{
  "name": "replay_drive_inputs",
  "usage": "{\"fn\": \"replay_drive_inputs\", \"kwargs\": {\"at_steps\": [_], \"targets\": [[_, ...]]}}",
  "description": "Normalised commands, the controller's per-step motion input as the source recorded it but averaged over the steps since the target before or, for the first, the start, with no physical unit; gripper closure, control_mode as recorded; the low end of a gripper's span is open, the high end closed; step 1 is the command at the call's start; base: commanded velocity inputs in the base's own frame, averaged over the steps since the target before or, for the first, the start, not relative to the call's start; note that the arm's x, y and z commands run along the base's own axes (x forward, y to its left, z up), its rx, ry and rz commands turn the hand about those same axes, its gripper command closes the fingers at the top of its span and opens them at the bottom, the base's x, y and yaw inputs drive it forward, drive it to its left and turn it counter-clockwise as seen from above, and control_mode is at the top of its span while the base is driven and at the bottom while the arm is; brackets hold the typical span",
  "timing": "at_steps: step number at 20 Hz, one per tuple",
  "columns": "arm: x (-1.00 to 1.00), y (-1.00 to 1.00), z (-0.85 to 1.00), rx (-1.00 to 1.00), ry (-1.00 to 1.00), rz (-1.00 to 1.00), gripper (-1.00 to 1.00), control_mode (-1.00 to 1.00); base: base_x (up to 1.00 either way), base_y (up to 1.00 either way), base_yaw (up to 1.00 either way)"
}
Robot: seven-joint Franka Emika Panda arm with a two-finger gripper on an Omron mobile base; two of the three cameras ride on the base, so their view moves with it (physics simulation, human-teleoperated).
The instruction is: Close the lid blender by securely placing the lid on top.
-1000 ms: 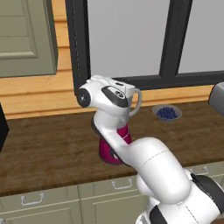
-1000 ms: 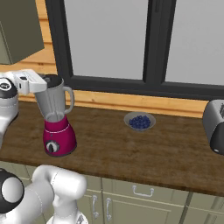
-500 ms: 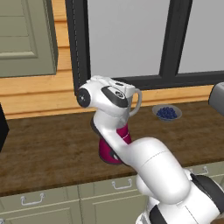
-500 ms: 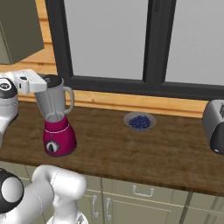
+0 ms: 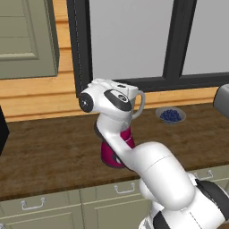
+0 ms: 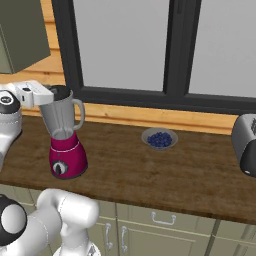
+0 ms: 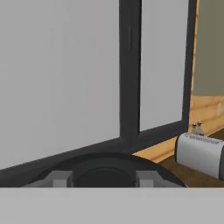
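Note:
The blender [image 6: 64,135] stands on the wooden counter [image 6: 165,175], a clear grey jar with a side handle on a magenta base [image 5: 111,155]. The black lid [image 6: 61,91] sits level at the jar's mouth. My gripper [image 6: 54,96] reaches in from the left at lid height. In the hand view the lid's raised knob [image 7: 105,168] lies between my two fingertips [image 7: 59,179], which press against its sides; the gripper [image 7: 103,179] is shut on it. In the left base view my own arm hides most of the jar.
A shallow bowl of blueberries [image 6: 159,138] sits to the right of the blender near the window sill. A silver toaster [image 6: 246,145] stands at the counter's far right. The dark window frame [image 6: 172,50] rises just behind the blender.

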Motion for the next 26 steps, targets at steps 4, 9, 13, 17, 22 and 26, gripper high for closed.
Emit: {"fn": "replay_drive_inputs", "kwargs": {"at_steps": [4,9,13,17,22,26], "targets": [[0.0,0.0,0.11,0.01,0.0,0.0,-1.0,-1.0,0.0,0.0,0.0],[-0.03,0.0,0.63,0.03,-0.02,0.0,-1.0,-1.0,0.0,0.0,0.0],[-0.59,-0.09,0.77,0.07,-0.11,-0.02,-1.0,-1.0,0.0,0.0,0.0],[-1.0,-0.65,-0.11,0.12,-0.11,-0.02,-1.0,-1.0,0.0,0.0,0.0],[-1.0,-0.89,-0.96,0.02,-0.06,0.0,-1.0,-1.0,0.0,0.0,0.0],[-1.0,-1.0,-1.0,0.02,0.0,0.0,-1.0,-1.0,0.0,0.0,0.0]]}}
